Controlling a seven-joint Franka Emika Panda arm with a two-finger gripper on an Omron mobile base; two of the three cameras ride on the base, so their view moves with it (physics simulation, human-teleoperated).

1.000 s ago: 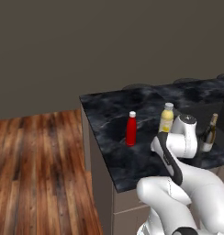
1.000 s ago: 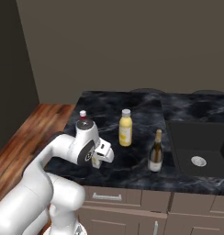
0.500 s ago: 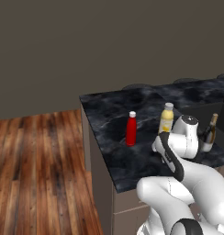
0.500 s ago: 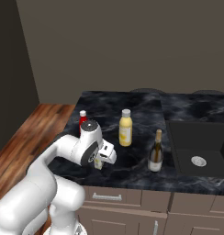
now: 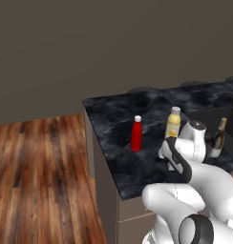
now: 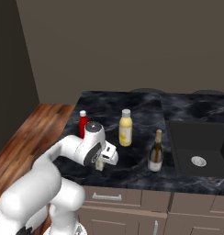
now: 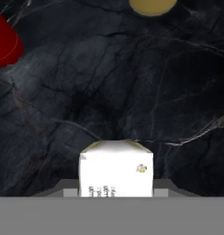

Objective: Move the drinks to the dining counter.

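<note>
The pincer [image 6: 101, 164] is clamped on the small white carton [image 7: 116, 170], holding it just above the black veined tabletop [image 5: 113, 128]. The red bottle [image 5: 136, 134], the yellow juice bottle [image 6: 126, 128] and the dark wine bottle [image 6: 155, 151] stand upright on that same marble top, well apart from one another. Judging by this, the task is barely begun: one drink is in hand and three remain to carry. The carton is boxy with a folded top and matt faces; the bottles are smooth cylinders with narrow necks; the stone looks polished.
</note>
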